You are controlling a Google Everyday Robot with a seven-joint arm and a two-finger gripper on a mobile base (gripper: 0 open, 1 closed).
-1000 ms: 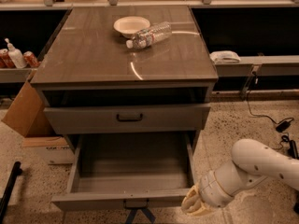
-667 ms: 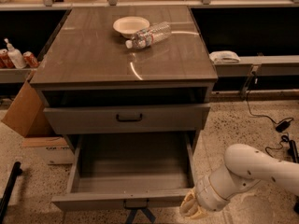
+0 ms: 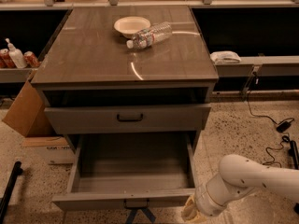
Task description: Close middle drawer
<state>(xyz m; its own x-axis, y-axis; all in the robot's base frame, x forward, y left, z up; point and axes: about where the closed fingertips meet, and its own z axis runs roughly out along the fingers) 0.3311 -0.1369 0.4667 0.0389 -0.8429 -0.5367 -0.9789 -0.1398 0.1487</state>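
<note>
The middle drawer (image 3: 133,171) of the grey-brown cabinet is pulled far out and is empty. Its flat front (image 3: 93,202) with a small black bar handle (image 3: 136,203) lies near the bottom of the camera view. My gripper (image 3: 190,212), on the end of the white arm (image 3: 243,178), is low at the right end of the drawer front, close beside its right corner. Whether it touches the front I cannot tell. The top drawer (image 3: 130,118) above is pulled out a little. The lowest drawer is hidden.
On the cabinet top (image 3: 93,59) lie a white bowl (image 3: 131,25) and a tipped plastic bottle (image 3: 150,34). A cardboard box (image 3: 23,111) stands at the left on the floor. Cables (image 3: 273,125) run over the floor at the right. A black pole (image 3: 9,190) is at the lower left.
My gripper and arm have moved slightly down and left, closer to the right end of the middle drawer's front. The drawer has not visibly moved.
</note>
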